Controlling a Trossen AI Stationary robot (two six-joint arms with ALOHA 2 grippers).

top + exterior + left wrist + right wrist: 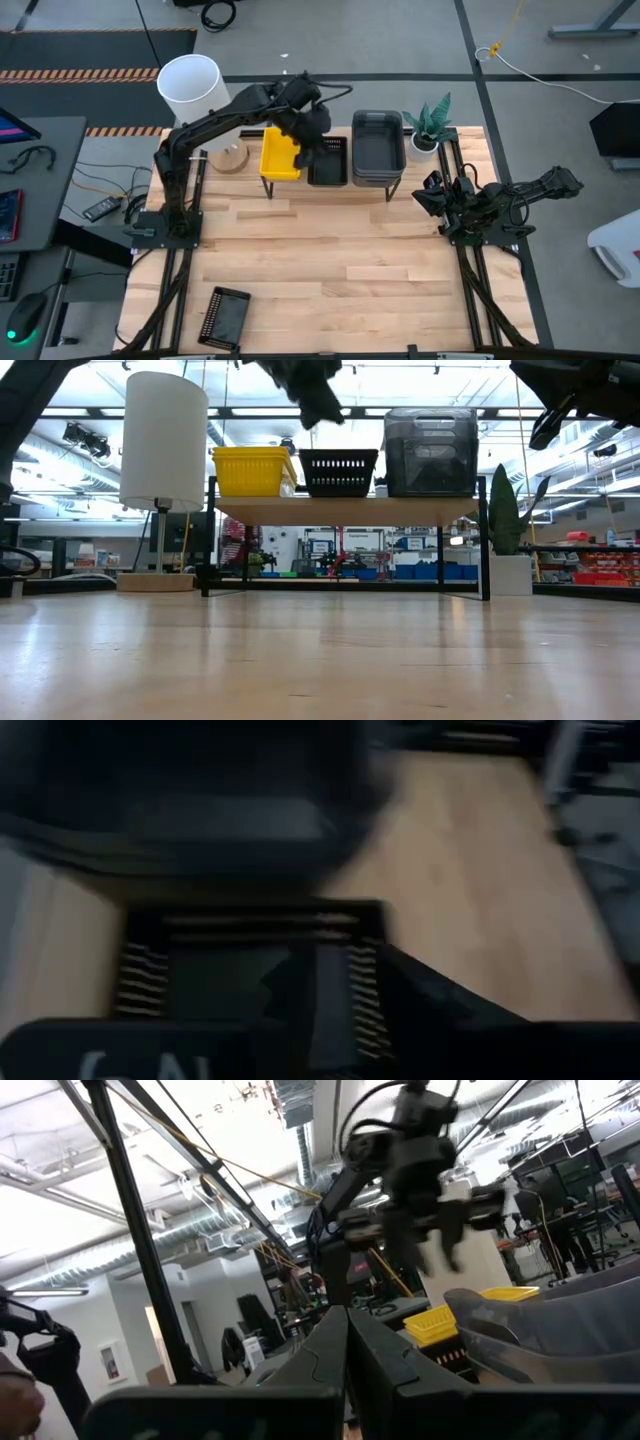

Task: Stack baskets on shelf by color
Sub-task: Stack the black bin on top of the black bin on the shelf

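Observation:
On the shelf [350,510] sit the yellow baskets [253,470], the black slotted baskets [340,472] and the smoky-grey baskets [432,452], side by side on their bottoms. One more black basket [225,318] lies on the table's near left. My left gripper [318,130] hangs above the black baskets on the shelf, slanting down, and the right wrist view shows the left gripper [438,1250] part open and empty. My right gripper [432,195] waits shut above the table's right side.
A white lamp [190,85] stands left of the shelf on a round wooden base. A potted plant [430,125] stands at the shelf's right end. Bare tabletop lies between the shelf and the near edge.

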